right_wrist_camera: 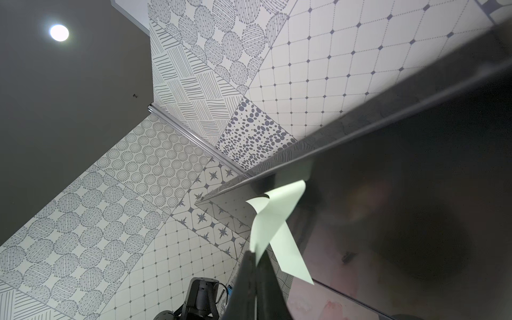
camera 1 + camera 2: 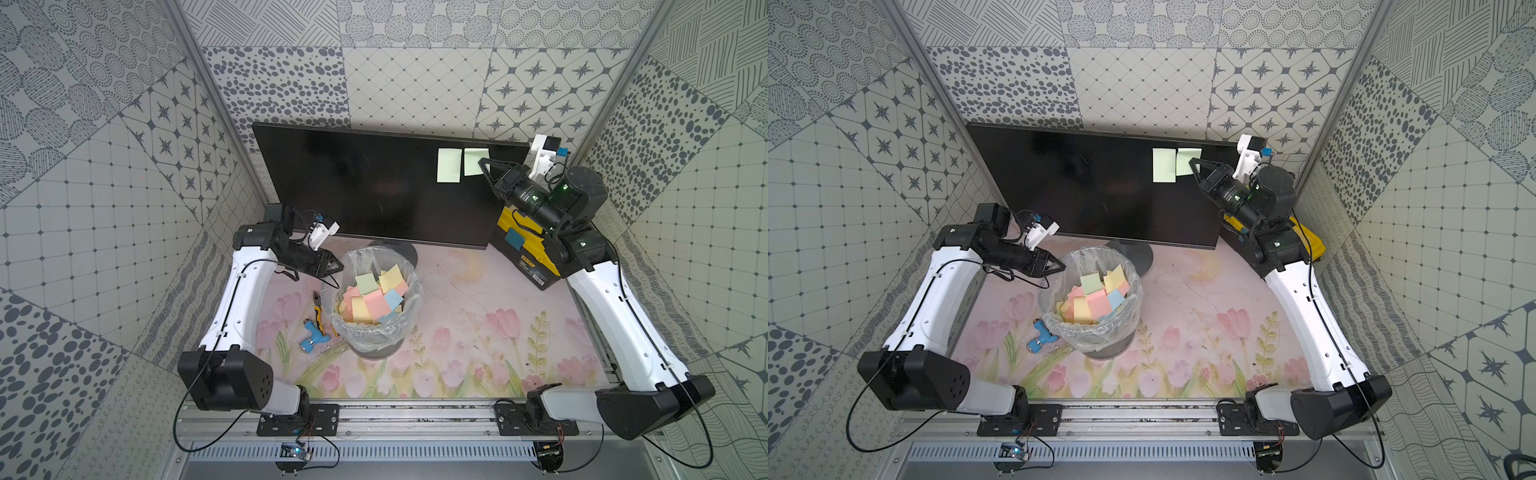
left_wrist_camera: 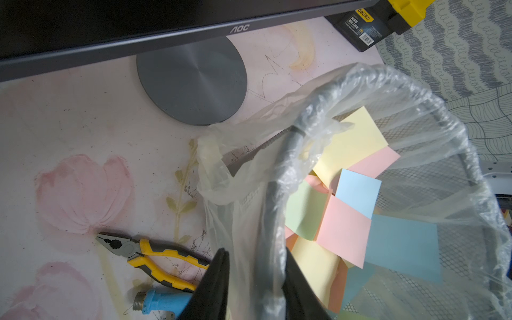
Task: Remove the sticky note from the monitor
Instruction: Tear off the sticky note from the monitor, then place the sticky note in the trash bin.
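Note:
The black monitor (image 2: 353, 183) (image 2: 1079, 187) stands at the back of the table. Two pale green sticky notes are on its upper right: one flat (image 2: 449, 165) (image 2: 1163, 165), one just to its right (image 2: 475, 161) (image 2: 1187, 161). My right gripper (image 2: 484, 164) (image 2: 1192, 163) is shut on that right-hand sticky note's lower corner. In the right wrist view the sticky note (image 1: 277, 221) curls away from the monitor (image 1: 415, 194) while held in the gripper (image 1: 256, 255); its far end still meets the screen. My left gripper (image 2: 338, 266) (image 2: 1063, 264) (image 3: 255, 255) is shut on the bin rim (image 3: 279, 177).
A mesh bin (image 2: 374, 340) (image 2: 1092, 336) with a clear liner holds several coloured notes. Left of it lie yellow-handled pliers (image 2: 318, 307) (image 3: 155, 255) and a blue fitting (image 2: 313, 334) (image 2: 1040, 334). A yellow-black toolbox (image 2: 528, 249) (image 2: 1312, 245) sits under the right arm.

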`<action>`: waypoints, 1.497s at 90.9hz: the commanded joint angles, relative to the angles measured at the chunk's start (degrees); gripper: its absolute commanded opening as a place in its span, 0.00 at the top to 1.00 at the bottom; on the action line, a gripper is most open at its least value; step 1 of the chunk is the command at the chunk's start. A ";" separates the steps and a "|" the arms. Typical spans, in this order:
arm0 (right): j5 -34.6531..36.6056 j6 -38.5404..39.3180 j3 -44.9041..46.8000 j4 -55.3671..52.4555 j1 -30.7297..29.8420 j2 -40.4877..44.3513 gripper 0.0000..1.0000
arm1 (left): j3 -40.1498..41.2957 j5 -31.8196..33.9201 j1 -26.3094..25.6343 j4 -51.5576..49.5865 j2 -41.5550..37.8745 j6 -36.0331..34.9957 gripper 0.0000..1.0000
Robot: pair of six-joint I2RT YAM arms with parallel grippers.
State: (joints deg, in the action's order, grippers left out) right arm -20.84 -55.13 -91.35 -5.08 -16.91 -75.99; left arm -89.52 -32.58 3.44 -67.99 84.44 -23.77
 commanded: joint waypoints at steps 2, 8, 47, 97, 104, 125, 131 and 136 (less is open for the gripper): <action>-0.84 1.12 -0.72 4.46 0.05 1.86 1.00 | -0.48 -0.12 -0.12 -1.18 0.55 -1.81 0.66; -1.37 1.10 -1.15 4.67 0.03 1.67 1.00 | -0.49 -0.12 -0.12 -1.18 0.54 -1.81 0.67; -6.30 2.85 -3.72 3.40 -2.63 -0.55 1.00 | -0.48 -0.11 -0.09 -1.08 0.63 -1.72 0.66; -7.18 28.82 -17.29 -26.62 -24.97 -13.09 1.00 | -0.66 -0.03 -0.10 -1.12 0.70 -1.72 0.66; -5.59 33.12 -18.78 -31.65 -27.45 -15.06 1.00 | -0.73 0.02 -0.14 -1.03 0.68 -1.72 0.66; -2.25 42.16 -20.61 -42.50 -34.04 -20.77 1.00 | -0.66 -0.05 -0.15 -1.05 0.89 -1.72 0.66; -2.09 43.47 -20.03 -43.77 -34.93 -22.15 1.00 | -0.58 -0.08 -0.15 -0.96 0.88 -1.64 0.66; -2.38 43.75 -19.15 -43.79 -35.54 -22.58 1.00 | -0.53 -0.12 -0.10 -1.01 0.89 -1.63 0.66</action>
State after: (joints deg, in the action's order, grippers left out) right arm -24.73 -16.56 -110.26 -45.36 -51.29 -97.49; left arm -89.52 -32.60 3.44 -68.01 85.03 -23.75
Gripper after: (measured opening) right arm 0.047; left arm 0.337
